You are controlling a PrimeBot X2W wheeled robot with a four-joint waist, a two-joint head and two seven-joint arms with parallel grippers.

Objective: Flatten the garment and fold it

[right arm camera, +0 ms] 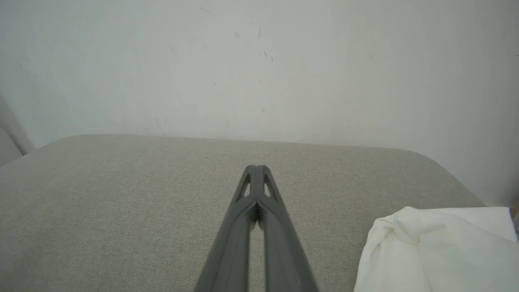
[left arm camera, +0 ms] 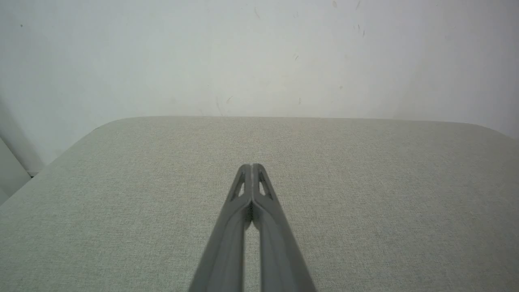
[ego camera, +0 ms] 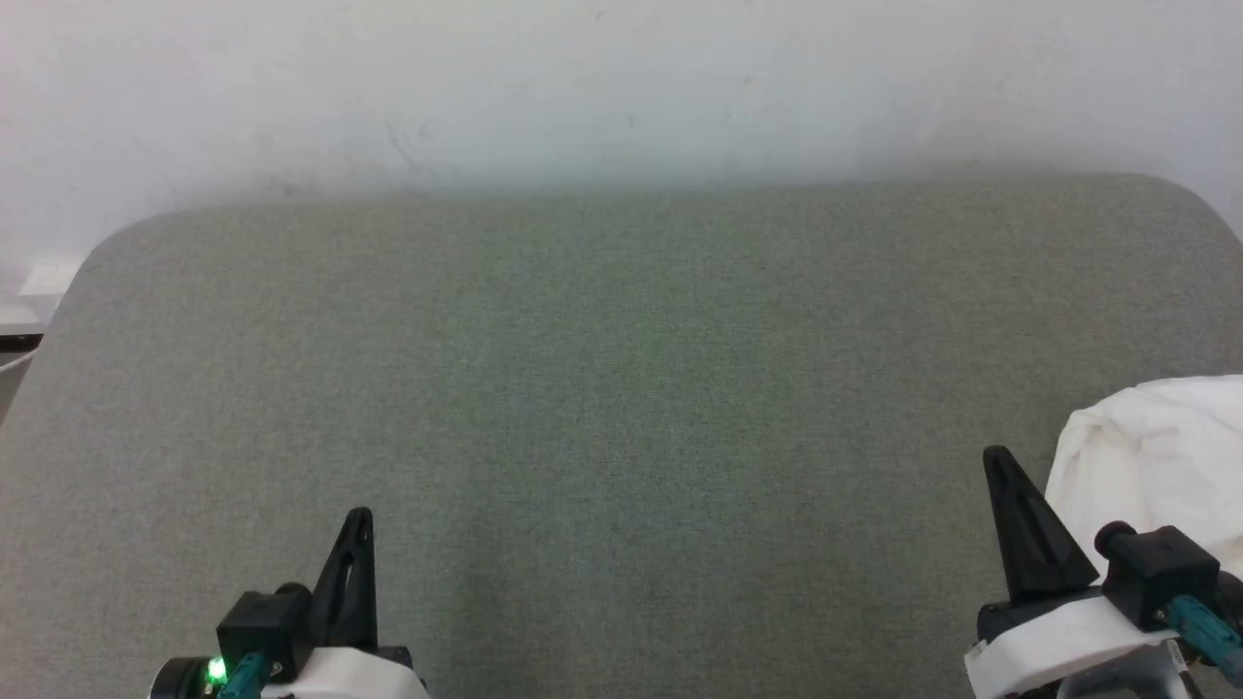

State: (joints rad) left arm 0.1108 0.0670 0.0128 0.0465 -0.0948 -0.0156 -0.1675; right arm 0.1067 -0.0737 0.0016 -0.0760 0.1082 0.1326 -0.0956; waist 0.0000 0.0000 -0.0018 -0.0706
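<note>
The garment (ego camera: 1156,456) is a crumpled white heap at the right edge of the grey-green padded surface (ego camera: 621,388), partly cut off by the head view's edge. In the right wrist view the garment (right arm camera: 438,251) bulges at the lower right. My right gripper (ego camera: 992,454) is shut and empty, its tip just left of the heap and apart from it; its fingers (right arm camera: 256,168) meet at the tip. My left gripper (ego camera: 360,515) sits at the lower left, shut with nothing in it, fingertips pressed together (left arm camera: 251,166) over bare fabric.
A white wall (ego camera: 621,87) rises directly behind the surface's far edge. The surface has rounded far corners (ego camera: 126,238). A pale object (ego camera: 39,282) sits off the far left corner. Bare padded fabric stretches between the two grippers.
</note>
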